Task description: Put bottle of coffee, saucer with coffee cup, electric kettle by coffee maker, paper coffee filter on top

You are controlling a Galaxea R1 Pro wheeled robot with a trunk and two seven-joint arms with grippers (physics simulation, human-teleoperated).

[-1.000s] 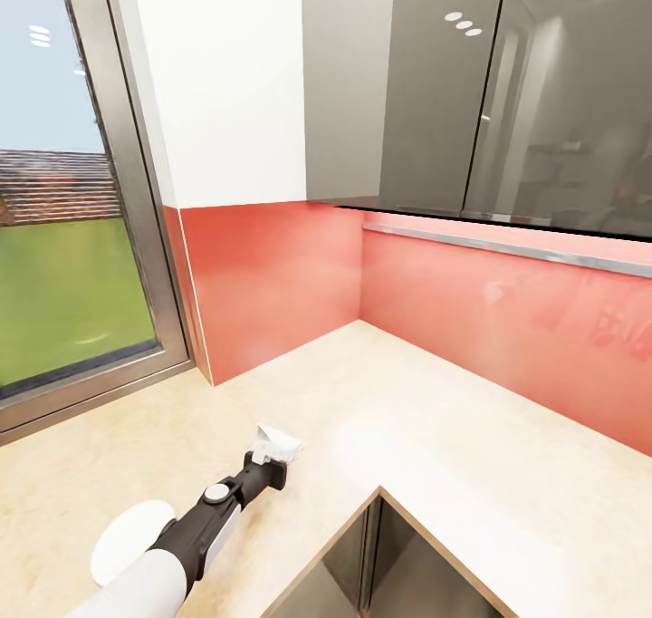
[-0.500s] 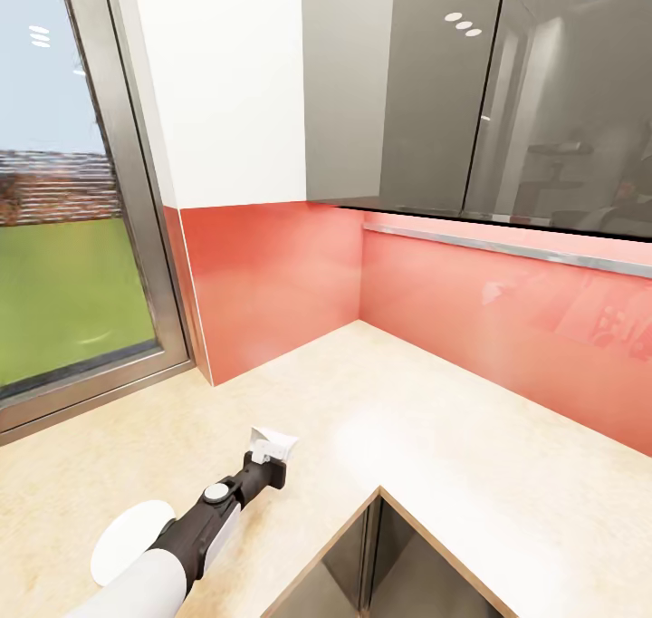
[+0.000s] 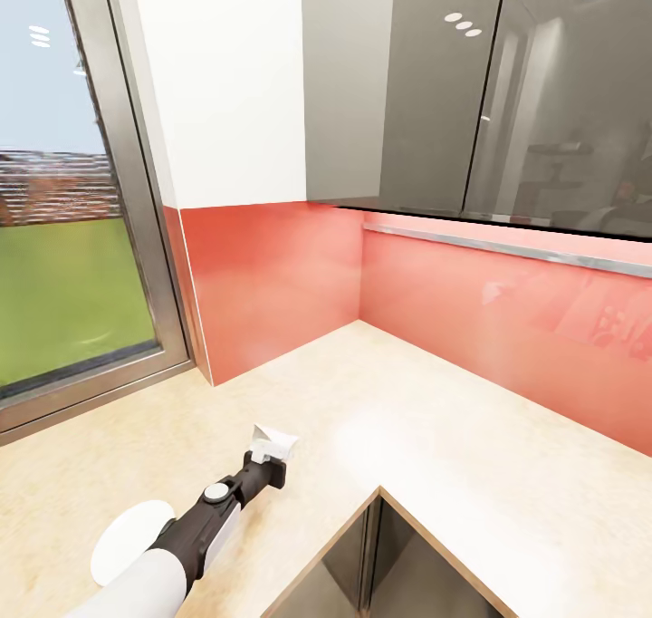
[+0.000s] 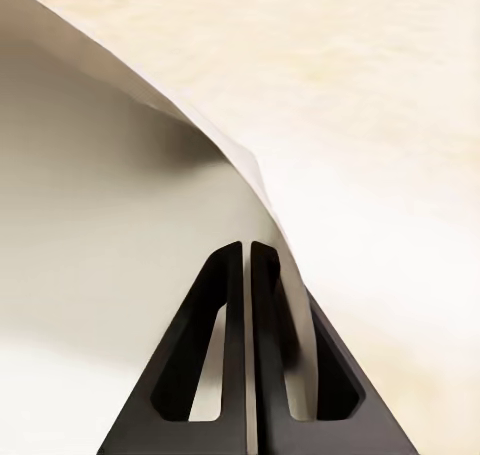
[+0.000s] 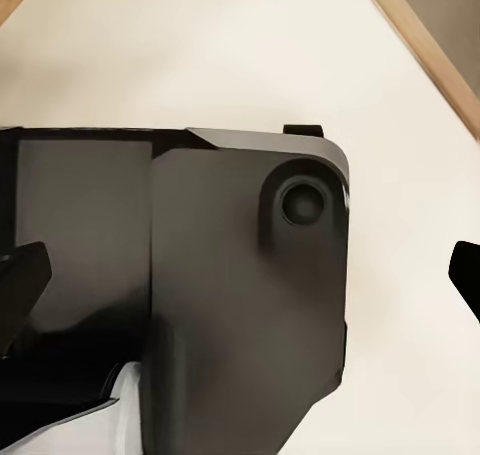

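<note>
Left gripper [image 3: 272,448] pinched shut on the paper coffee filter [image 3: 274,440], lower left of head frame over beige counter [image 3: 435,437]; right gripper state unclear; carry gently, keep pinch firm, avoid creasing

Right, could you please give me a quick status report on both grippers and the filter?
Left gripper shut on the paper coffee filter, held over the beige counter. Right gripper fingers wide apart, empty. Coffee maker in sight under the right gripper.
</note>
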